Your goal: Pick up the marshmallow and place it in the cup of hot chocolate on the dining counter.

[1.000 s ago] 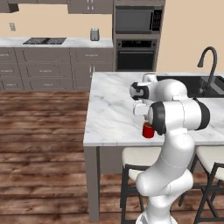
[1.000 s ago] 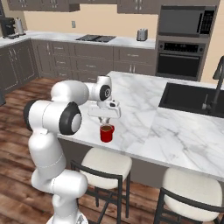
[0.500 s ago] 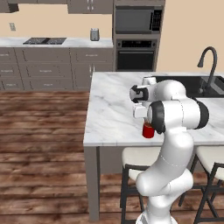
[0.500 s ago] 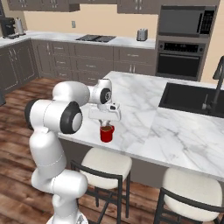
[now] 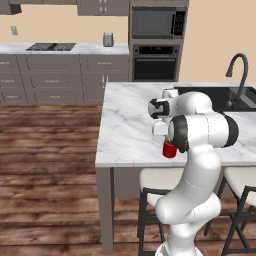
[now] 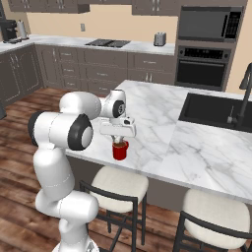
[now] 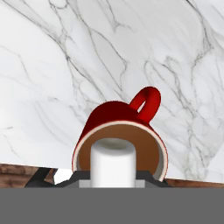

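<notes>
The tool [image 6: 118, 139] hung directly above the cup of hot chocolate [image 6: 119, 149], its jaws clenched on the marshmallow [image 7: 113, 163]. In the hand view the marshmallow, a white stubby cylinder, stood upright between the dark finger tips and overlapped the cup's open mouth, with the brown drink showing around it on both sides. Whether its lower end touched the liquid could not be told.

The red cup stood upright on the dining counter [image 6: 162, 128], close to the counter edge that faces the robot, and its handle [image 7: 146, 103] pointed away from that edge, over the marble. In the left base view the cup [image 5: 169, 149] showed just beneath the white hand, partly hidden by the arm's elbow.

Relative to the cup, a dark sink [image 6: 216, 111] with a curved black faucet [image 5: 237, 68] lay well apart along the counter, toward the far corner. Two cushioned stools [image 6: 118, 184] stood under the counter edge, one of them almost directly below the cup. Beyond the counter, the wall oven [image 5: 155, 62] and microwave [image 5: 157, 21] stood against the back wall.
</notes>
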Tool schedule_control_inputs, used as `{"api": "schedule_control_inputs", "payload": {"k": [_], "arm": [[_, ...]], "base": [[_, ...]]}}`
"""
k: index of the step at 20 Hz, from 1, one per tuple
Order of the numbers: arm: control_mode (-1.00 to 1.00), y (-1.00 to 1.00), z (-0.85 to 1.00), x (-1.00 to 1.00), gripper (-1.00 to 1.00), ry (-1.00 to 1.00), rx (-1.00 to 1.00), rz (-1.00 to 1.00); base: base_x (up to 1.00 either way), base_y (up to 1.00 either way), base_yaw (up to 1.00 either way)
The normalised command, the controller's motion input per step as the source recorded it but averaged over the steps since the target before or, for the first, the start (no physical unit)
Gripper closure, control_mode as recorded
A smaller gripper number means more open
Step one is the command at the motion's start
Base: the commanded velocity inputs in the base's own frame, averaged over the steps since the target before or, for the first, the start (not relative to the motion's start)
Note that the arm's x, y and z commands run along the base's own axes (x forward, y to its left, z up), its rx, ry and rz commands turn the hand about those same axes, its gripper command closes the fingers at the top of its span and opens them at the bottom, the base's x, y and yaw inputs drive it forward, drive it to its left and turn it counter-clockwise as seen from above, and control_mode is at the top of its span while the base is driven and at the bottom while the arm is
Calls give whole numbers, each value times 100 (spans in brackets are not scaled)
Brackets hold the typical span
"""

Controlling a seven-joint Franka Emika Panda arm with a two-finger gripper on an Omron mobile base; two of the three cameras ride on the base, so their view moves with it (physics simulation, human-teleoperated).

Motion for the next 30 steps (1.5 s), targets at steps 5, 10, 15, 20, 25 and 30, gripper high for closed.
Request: {"api": "schedule_control_inputs", "payload": {"k": [5, 10, 15, 20, 25, 30], "arm": [[-100, 0, -1, 0, -100, 0, 0, 0], [-100, -7, 0, 0, -100, -1, 2, 0], [-100, -1, 0, 0, -100, -4, 2, 0], [-100, -3, 31, -6, -100, -18, 5, 0], [-100, 0, 81, -28, -100, -29, 8, 0], [-100, 9, 79, -39, -100, -24, 3, 0]], "base": [[0, 0, 0], [0, 0, 0], [0, 0, 0], [0, 0, 0], [0, 0, 0], [0, 0, 0]]}}
